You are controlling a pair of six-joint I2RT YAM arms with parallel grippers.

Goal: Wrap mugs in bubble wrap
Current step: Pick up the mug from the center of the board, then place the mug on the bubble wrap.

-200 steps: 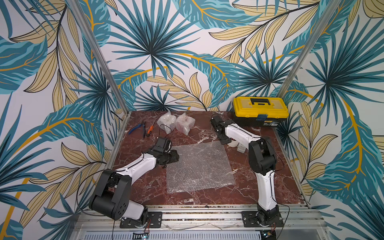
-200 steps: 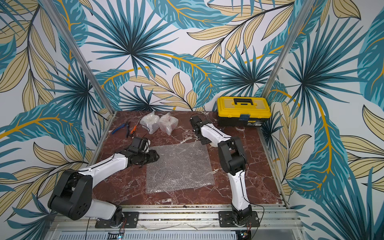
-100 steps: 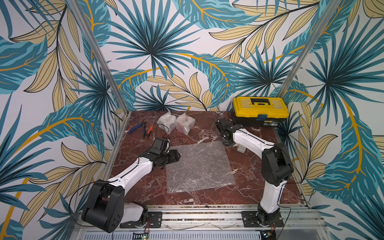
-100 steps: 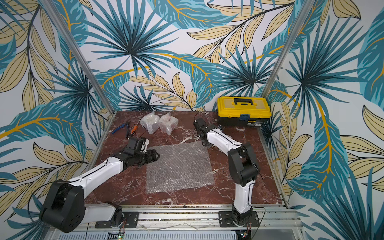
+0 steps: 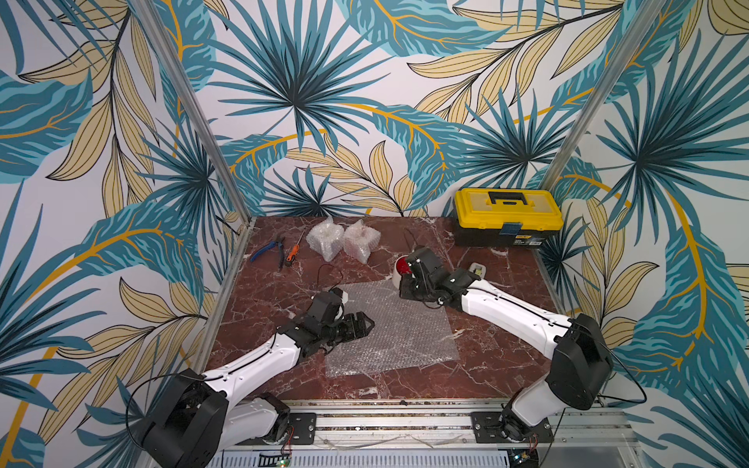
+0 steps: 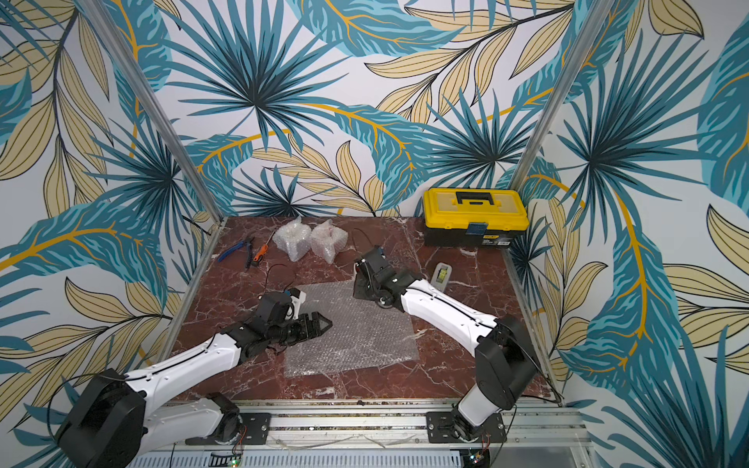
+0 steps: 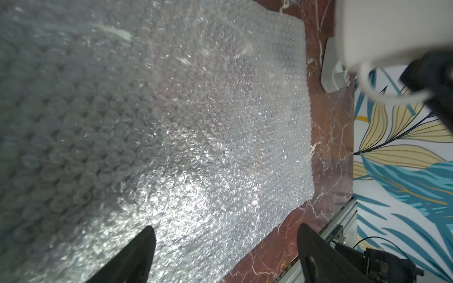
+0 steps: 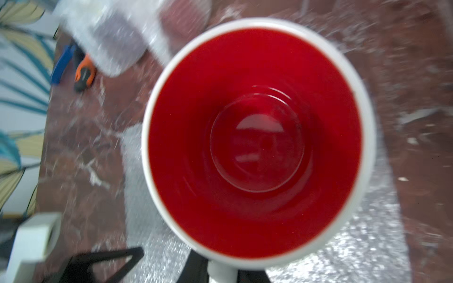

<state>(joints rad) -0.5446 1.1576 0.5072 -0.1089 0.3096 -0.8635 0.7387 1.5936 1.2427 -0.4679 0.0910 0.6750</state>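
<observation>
Since the earlier frame, the left claw (image 5: 364, 323) has been spread wide and is held empty over the bubble wrap (image 5: 399, 332). The right claw (image 5: 406, 281) has been swung in, pinched on the handle of the white, red-lined mug (image 5: 401, 266) at the sheet's far corner. On so narrow a grip the glossy ceramic could be tilted or slipped. The light, crinkly sheet could be dragged across the slick marble counter (image 5: 498, 364).

- You won't find any text you can read in these views.
- The yellow toolbox (image 5: 506, 210) has a small label strip (image 5: 526, 242) on its black front, but its print is too small to read.
</observation>
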